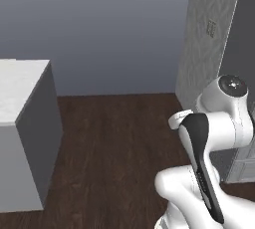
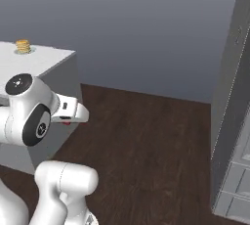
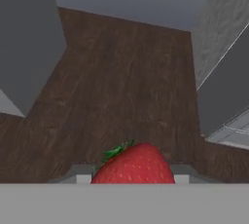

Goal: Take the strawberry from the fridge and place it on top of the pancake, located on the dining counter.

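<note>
Held as it is between my two fingers, the strawberry [image 3: 133, 164] sits at the bottom of the hand view, red with a green leafy top, a finger tip [image 3: 80, 175] showing on either side of it; my gripper [image 3: 132, 177] is thus held wide apart, closed on the fruit; in the right base view a trace of red shows just under my white hand [image 2: 68, 110], though too small to say more.

Beneath the fruit: dark wood floor [image 3: 121, 82], well below.

To one side: the dining counter [image 2: 46, 60], white marbled top on a grey base; on its far part, the pancake [image 2: 22, 46], a tan-orange stack on a pale plate [image 2: 23, 51], well apart from my hand; the same counter's corner [image 1: 25, 88] appears at the left of the left base view.

To the other side: a tall grey panelled cabinet [image 2: 229, 121]; beyond all, a plain grey-blue wall [image 1: 109, 29].
</note>
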Motion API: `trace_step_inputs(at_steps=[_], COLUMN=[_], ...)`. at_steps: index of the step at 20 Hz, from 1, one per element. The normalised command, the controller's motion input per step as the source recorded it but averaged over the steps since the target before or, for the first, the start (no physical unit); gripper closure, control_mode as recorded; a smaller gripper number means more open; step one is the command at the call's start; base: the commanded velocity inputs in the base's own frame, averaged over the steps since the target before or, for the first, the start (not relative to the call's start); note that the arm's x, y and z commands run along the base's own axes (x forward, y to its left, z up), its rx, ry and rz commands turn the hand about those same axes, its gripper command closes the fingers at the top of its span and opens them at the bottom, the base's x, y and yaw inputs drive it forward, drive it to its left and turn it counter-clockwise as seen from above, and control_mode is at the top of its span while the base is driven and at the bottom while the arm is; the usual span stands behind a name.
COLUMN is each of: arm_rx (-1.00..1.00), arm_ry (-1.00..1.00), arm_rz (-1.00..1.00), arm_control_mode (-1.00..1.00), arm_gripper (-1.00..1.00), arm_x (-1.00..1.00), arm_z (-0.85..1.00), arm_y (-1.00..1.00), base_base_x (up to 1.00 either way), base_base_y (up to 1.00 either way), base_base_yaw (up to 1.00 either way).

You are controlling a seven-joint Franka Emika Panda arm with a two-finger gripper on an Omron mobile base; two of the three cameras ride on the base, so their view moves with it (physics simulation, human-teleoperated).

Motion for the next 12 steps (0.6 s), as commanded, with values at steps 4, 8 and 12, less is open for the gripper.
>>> trace_step_inputs(at_steps=[4, 8, 12], arm_rx=[0.0, 0.0, 0.0], arm_ry=[0.0, 0.0, 0.0], arm_rz=[0.0, 0.0, 0.0], arm_control_mode=[1.0, 1.0, 1.0], arm_gripper=[1.0, 1.0, 1.0], arm_x=[0.0, 0.0, 0.0], arm_z=[0.0, 0.0, 0.0], arm_y=[0.0, 0.0, 0.0], base_base_x=[0.89, 1.0, 1.0], base_base_y=[1.0, 0.91, 0.54], base_base_yaw=[-0.12, -0.25, -0.36])
